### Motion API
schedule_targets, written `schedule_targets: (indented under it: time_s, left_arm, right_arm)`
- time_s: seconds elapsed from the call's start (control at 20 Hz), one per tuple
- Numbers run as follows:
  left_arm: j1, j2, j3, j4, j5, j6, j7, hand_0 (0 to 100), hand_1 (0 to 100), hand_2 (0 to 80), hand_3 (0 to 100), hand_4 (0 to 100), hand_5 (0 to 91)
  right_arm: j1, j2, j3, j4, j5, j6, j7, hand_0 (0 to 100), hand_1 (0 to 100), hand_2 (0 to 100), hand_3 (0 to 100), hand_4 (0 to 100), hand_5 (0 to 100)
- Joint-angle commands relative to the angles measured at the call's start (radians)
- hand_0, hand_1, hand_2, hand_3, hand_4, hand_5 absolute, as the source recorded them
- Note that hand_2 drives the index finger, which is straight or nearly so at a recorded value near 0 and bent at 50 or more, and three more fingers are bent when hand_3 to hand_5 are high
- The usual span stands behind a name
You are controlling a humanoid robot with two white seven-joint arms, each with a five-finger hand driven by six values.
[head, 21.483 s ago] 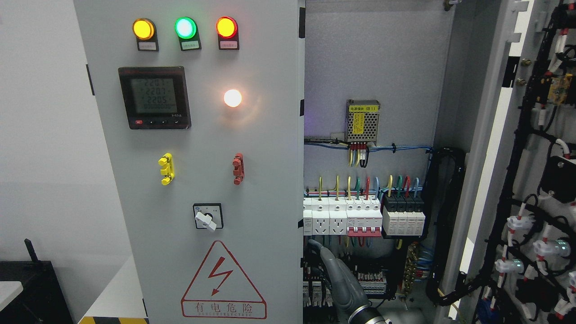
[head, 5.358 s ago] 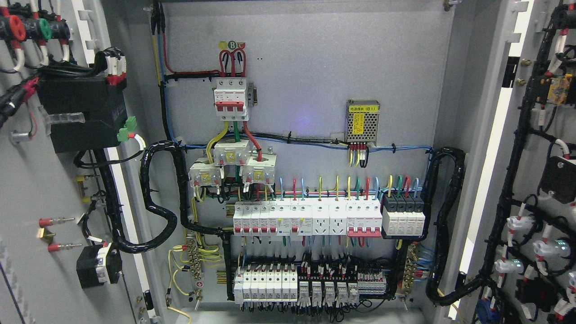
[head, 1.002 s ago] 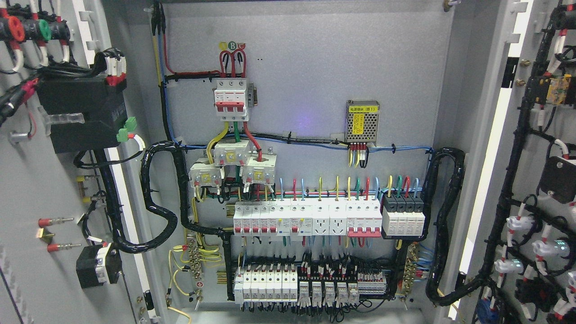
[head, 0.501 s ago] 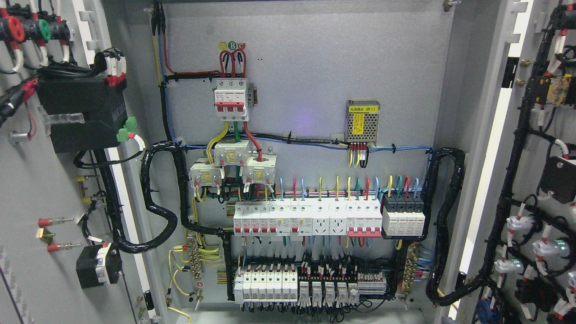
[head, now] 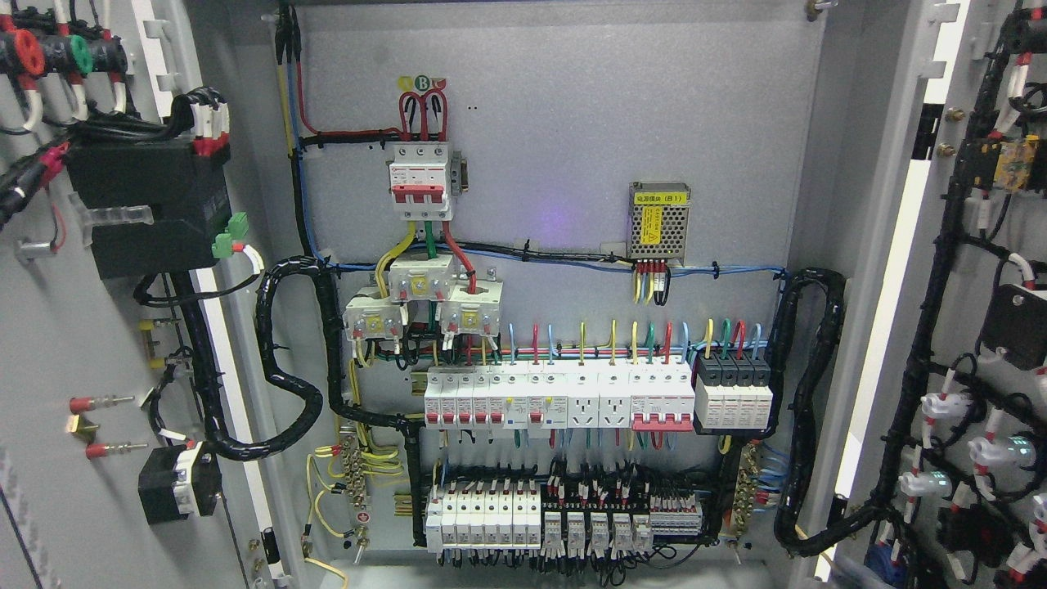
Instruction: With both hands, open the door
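Two doors stand swung wide, the left door and the right door, baring the cabinet. Only part of one of my hands is in view, so their state I cannot tell. I judge each door stiff sheet metal, heavy with wiring, best held by its free edge.

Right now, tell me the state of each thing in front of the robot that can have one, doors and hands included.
left door: swung wide open, inner side and wiring facing the camera
right door: swung wide open, inner wiring showing
cabinet interior: fully exposed, nothing blocking it
power supply module: mounted on the back panel, wires attached below
left and right hands: one partly in view at the bottom right, the other out of view
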Motion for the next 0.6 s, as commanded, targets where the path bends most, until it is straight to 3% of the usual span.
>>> schedule_targets:
  time_s: [0.0, 0.55]
  left_arm:
    - [-0.077, -0.072, 0.05, -0.054, 0.001, -0.09, 0.0, 0, 0, 0.0, 0, 3, 0.0]
    - [-0.187, -0.063, 0.11, -0.08, -0.001, -0.21, 0.0, 0, 0, 0.0, 0, 3, 0.0]
  right_arm:
    - [0.0, -0.039, -0.055, 0.012, -0.055, 0.013, 0.001, 23, 0, 0, 0, 0, 0]
    - [0.008, -0.074, -0.078, 0.012, -0.064, 0.021, 0.001, 23, 0, 0, 0, 0, 0]
